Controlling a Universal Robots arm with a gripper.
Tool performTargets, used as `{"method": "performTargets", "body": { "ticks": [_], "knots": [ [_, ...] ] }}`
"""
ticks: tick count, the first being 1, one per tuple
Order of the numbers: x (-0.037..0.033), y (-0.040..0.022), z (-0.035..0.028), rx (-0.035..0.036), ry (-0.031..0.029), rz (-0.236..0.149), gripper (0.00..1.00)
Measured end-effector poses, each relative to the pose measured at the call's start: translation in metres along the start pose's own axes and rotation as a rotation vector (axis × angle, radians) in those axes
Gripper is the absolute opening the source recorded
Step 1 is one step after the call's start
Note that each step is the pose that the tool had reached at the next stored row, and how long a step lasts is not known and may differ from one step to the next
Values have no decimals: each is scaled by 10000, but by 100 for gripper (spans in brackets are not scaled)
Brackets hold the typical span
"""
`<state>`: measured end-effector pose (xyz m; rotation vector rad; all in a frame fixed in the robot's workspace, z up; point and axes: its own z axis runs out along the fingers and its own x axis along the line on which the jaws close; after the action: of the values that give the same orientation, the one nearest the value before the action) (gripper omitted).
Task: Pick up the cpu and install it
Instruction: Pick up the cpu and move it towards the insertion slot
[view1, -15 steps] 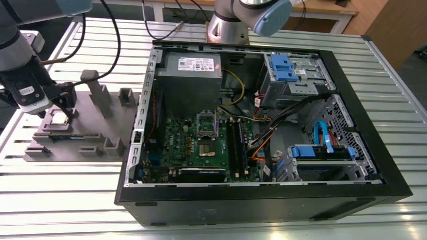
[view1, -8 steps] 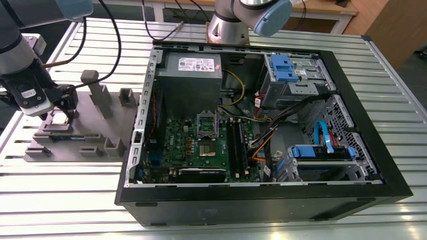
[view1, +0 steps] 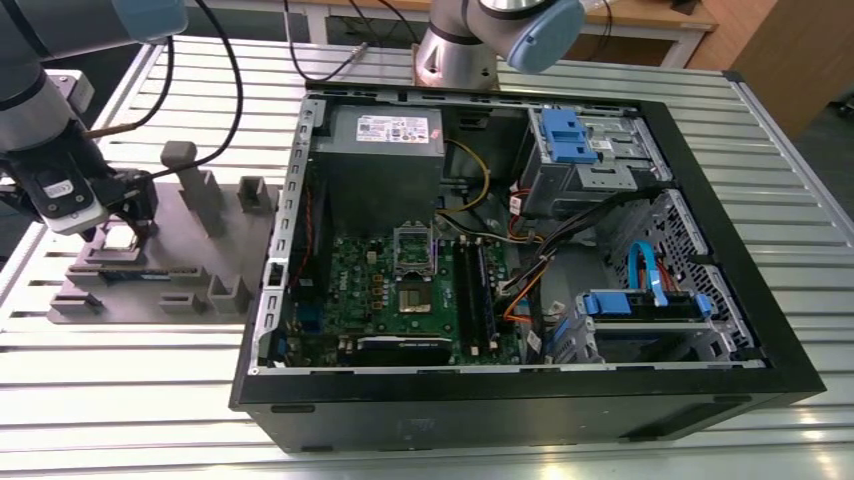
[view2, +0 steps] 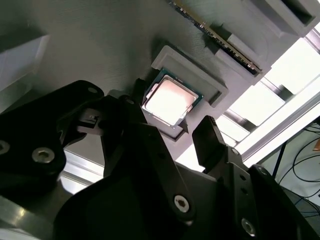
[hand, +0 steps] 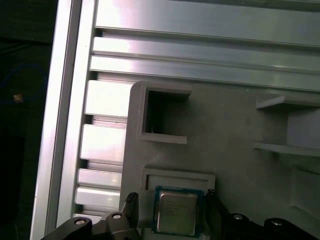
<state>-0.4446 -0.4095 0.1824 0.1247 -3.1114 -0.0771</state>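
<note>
The gripper (view2: 172, 117) hangs low over the cpu (view2: 170, 102), its two black fingers (view2: 210, 137) spread apart, one on either side of the chip and not closed on it. Whether either one touches its edge cannot be told. In both wrist views the cpu (hand: 176, 212) lies flat, shiny top up, in a shallow raised pocket of the grey fixture (view2: 100, 40). In the exterior view the gripper (view1: 131, 222) stands at the fixture (view1: 174, 280) on the exterior view's left, on the slatted metal table (view1: 134, 370). Just beside the fixture, toward the exterior view's right, lies the open computer case (view1: 534, 400). On its green motherboard (view1: 360, 290) is the metal-framed socket (view1: 415, 295), well apart from the cpu. Beyond the case is an arm's base (view1: 461, 60).
</note>
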Motion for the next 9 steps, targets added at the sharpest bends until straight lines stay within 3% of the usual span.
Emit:
{"method": "performTargets", "body": {
  "ticks": [9],
  "knots": [
    [-2,0,4,-9,-19,0,64]
  ]
}}
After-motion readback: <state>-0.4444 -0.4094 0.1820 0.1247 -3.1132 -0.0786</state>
